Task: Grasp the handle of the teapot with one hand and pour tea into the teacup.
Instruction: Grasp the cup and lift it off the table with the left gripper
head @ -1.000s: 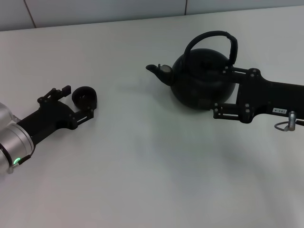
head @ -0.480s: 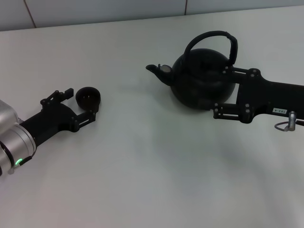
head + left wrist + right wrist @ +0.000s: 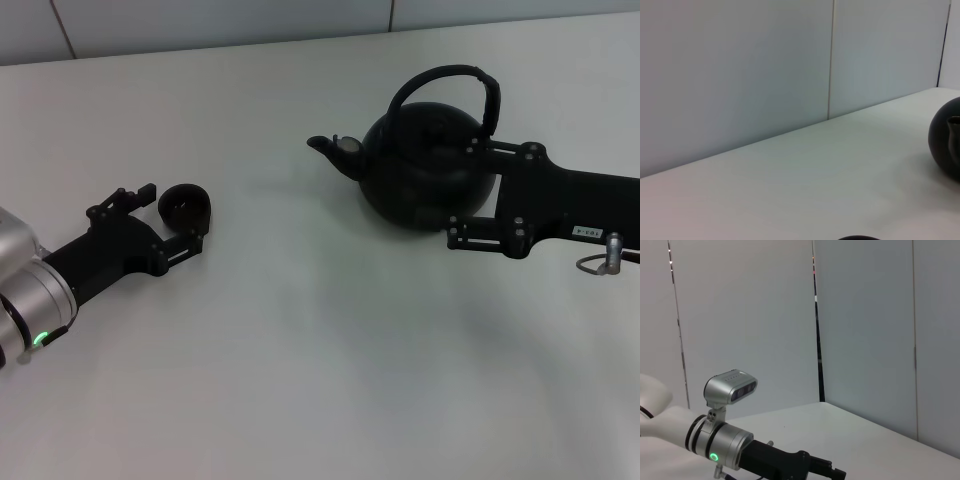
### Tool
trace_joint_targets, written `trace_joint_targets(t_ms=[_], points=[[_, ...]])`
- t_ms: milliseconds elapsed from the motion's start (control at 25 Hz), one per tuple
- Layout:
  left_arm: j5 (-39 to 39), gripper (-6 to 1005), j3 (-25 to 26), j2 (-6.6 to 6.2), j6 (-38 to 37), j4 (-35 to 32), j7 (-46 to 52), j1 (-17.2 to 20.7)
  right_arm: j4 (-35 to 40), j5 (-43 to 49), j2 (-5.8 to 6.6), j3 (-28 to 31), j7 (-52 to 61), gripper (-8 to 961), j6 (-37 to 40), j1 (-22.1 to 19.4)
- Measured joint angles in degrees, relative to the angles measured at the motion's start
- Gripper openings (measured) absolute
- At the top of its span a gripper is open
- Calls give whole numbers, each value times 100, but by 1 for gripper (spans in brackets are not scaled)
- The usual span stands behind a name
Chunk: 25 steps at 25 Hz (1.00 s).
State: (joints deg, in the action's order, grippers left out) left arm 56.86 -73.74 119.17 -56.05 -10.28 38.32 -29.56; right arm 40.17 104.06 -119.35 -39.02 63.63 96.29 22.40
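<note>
Beside teapot (image 3: 425, 175), right gripper (image 3: 462, 190) jaws held wide around body, handle (image 3: 447, 85) ungrasped; teacup (image 3: 185, 205) still within left gripper (image 3: 172, 213) open jaws.

My left wrist camera shows a white table (image 3: 805, 175) running ahead to a grey panelled wall (image 3: 740, 75). The teapot (image 3: 946, 139) sits well ahead, partly cut off. A dark rim (image 3: 857, 238), likely the teacup, lies closest.
</note>
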Motion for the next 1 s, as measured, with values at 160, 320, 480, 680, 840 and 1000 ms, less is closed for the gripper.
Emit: trace_joint_targets(t_ms=[160,320,480,680,840,1000], points=[[0,801,0,0,0,0,0,-8,0,0,-2,-1,0,730,2,6],[0,800,-16,0,-2,0,0,-30,0,0,-7,-13,0,731,8,10],[1,798,-71,0,-3,0,0,-37,0,0,-9,-16,0,731,13,10],[0,796,-81,0,-3,0,0,-50,0,0,-9,-4,0,731,14,0],[1,794,-88,0,-1,-1,3,-61,-4,0,-7,0,0,731,14,-7],[3,793,-195,0,11,0,4,-104,-7,0,-5,0,0,731,13,-8]])
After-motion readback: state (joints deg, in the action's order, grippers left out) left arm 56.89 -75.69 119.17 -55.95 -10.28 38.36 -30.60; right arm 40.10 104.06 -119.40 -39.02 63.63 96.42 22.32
